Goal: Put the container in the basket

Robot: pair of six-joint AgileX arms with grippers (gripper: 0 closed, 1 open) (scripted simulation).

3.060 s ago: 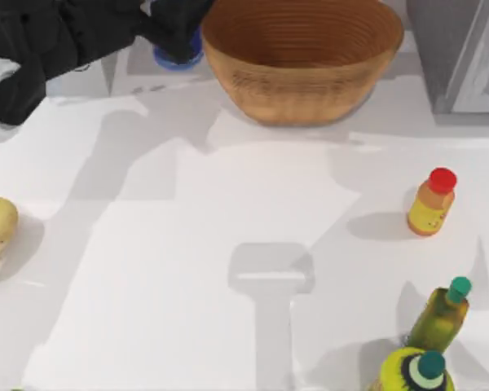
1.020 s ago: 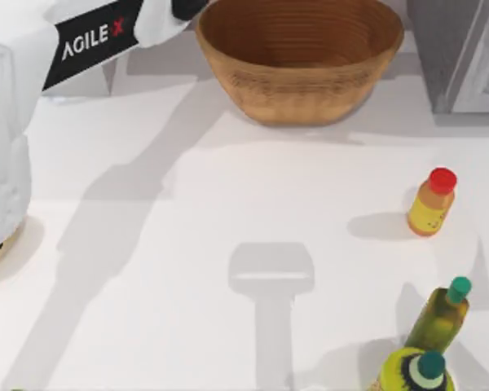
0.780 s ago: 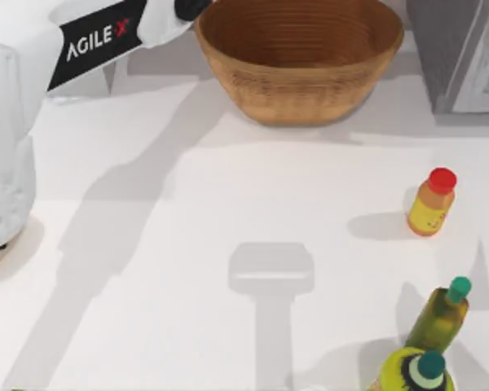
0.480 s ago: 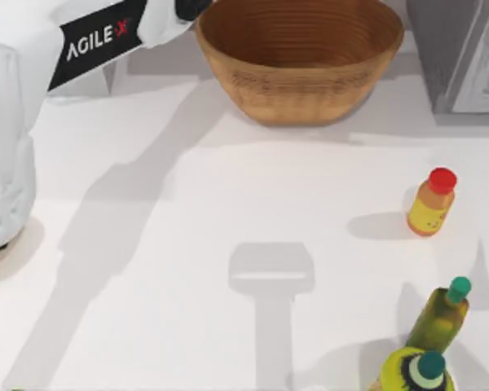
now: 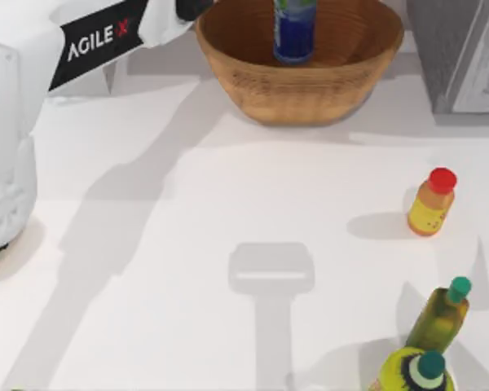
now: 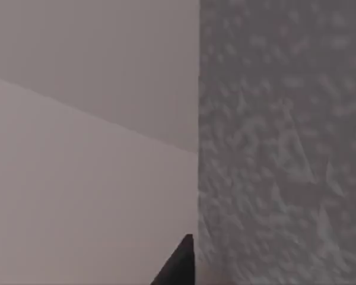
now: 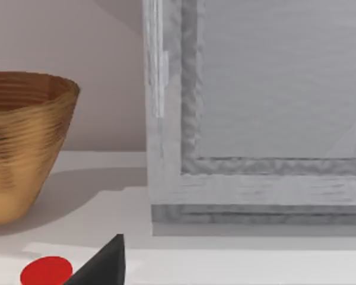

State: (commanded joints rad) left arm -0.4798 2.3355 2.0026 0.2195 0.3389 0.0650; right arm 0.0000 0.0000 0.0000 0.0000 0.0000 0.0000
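Top view is showing the container [image 5: 294, 31] standing inside the basket [image 5: 310, 90]; jaws' state cannot be told

A white table [image 5: 187, 269] is seen, crossed by soft grey shadows. A grey framed cabinet [image 5: 460, 53] is placed at its far right corner. A plain pale wall [image 7: 65, 35] is seen behind.

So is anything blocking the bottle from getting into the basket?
Nothing visible does. The container already shows inside the basket, within its rim at the table's far edge. The left arm reaches toward the basket's left rim.
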